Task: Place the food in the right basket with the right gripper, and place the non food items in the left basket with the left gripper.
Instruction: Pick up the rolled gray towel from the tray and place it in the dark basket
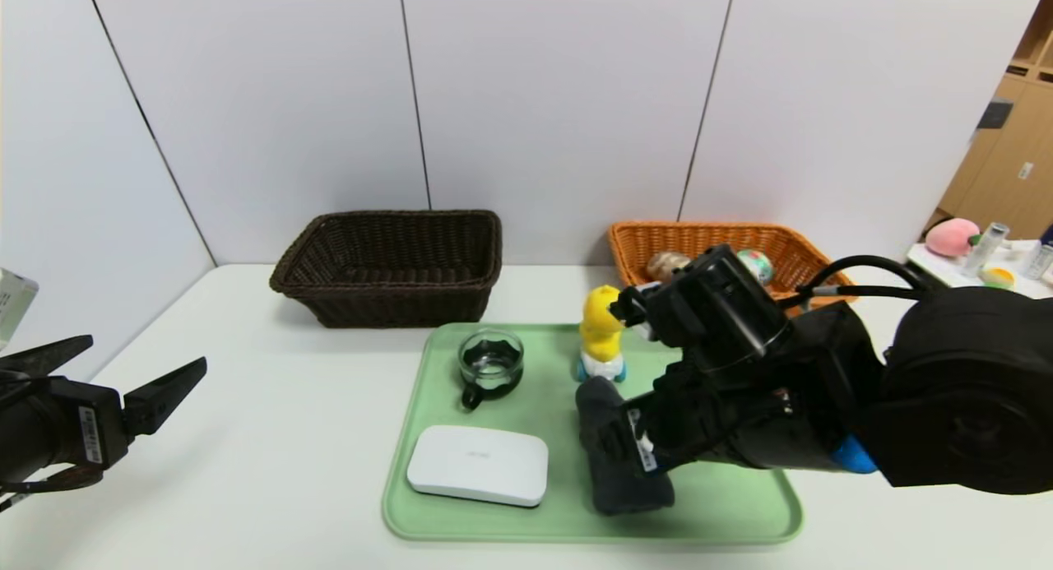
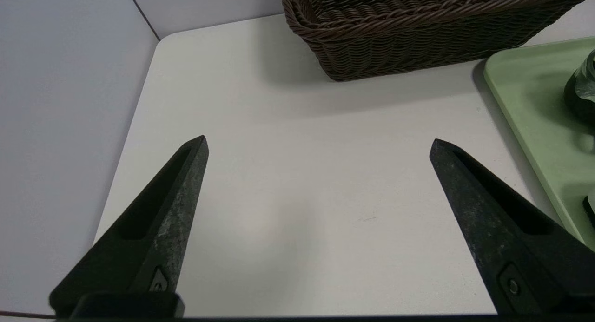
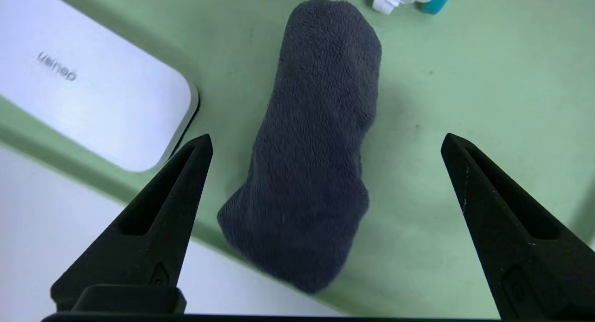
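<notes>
The bread roll (image 1: pixel 666 266) and the green-labelled tin (image 1: pixel 757 266) lie in the orange-tan basket (image 1: pixel 790 249). The dark brown basket (image 1: pixel 387 266) is empty. On the green tray (image 1: pixel 740 504) are the grey cloth (image 1: pixel 613 479), yellow duck toy (image 1: pixel 600 331), white box (image 1: pixel 479 465) and glass cup (image 1: pixel 490 363). My right gripper (image 3: pixel 327 141) is open and empty, above the cloth (image 3: pixel 320 127), its fingers either side of it. My left gripper (image 1: pixel 144 354) is open and empty over the bare table at the left, also in its wrist view (image 2: pixel 318 143).
The tray's edge (image 2: pixel 534 94) and cup (image 2: pixel 581 89) show beside the dark basket (image 2: pixel 418 29) in the left wrist view. The white box (image 3: pixel 93 94) lies next to the cloth. A side table (image 1: pixel 979 266) with small items stands at far right.
</notes>
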You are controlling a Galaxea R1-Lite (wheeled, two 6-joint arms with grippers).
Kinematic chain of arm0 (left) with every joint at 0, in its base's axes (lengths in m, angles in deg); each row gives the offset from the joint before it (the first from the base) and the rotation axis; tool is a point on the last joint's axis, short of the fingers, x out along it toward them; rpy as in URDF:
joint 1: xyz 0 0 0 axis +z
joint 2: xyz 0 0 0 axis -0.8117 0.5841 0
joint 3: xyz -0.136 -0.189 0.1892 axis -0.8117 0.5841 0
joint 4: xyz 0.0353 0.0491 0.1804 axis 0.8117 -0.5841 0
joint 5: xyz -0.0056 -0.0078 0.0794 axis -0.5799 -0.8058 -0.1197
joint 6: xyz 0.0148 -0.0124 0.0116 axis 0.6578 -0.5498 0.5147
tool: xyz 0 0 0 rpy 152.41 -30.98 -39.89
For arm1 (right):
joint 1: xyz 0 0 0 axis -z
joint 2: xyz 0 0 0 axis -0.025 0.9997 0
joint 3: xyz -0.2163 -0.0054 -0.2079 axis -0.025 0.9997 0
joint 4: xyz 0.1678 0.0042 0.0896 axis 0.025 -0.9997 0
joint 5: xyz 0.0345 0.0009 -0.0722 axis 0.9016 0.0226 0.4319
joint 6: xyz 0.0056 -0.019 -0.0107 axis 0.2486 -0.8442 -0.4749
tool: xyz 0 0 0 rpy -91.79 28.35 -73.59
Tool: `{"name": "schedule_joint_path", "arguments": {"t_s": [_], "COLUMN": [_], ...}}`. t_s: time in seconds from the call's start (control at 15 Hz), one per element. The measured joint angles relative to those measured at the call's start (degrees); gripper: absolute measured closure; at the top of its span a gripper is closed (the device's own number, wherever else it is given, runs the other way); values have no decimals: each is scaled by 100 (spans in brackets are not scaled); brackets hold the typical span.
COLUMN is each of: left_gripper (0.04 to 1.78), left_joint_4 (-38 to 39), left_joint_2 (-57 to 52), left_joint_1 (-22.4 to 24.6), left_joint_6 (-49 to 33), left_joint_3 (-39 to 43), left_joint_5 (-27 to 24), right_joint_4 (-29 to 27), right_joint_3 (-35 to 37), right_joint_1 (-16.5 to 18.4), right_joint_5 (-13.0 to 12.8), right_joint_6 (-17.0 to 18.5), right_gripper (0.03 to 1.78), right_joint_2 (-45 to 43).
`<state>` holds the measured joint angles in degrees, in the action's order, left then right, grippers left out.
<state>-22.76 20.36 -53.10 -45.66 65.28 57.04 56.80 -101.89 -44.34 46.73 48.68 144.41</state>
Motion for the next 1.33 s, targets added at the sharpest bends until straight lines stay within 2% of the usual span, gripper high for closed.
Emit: {"name": "schedule_joint_path", "arguments": {"t_s": [0.4, 0.6, 0.87, 1.07, 1.13, 1.2, 1.33], "left_gripper": [13, 13, 13, 13, 13, 13, 13], "left_joint_4": [2, 0, 0, 0, 0, 5, 9], "left_joint_2": [-6, -2, 11, 18, 16, 16, 11], "left_joint_1": [-1, -1, -4, -4, -4, -4, -4], "left_joint_6": [-2, 0, -13, -22, -29, -33, -33], "left_joint_3": [0, 0, 16, 41, 44, 44, 46], "left_joint_5": [-2, -13, -13, -11, -9, -9, -9], "right_joint_4": [171, 267, 243, 250, 254, 258, 258], "right_joint_3": [-193, -190, -184, -184, -184, -184, -190], "right_joint_1": [-17, -17, -17, -17, -22, -34, -80], "right_joint_5": [-247, -291, -285, -352, -391, -410, -432], "right_joint_6": [179, 218, 218, 205, 196, 185, 133], "right_gripper": [12, 11, 76, 106, 144, 155, 155], "right_joint_2": [769, 916, 931, 891, 844, 783, 533]}}
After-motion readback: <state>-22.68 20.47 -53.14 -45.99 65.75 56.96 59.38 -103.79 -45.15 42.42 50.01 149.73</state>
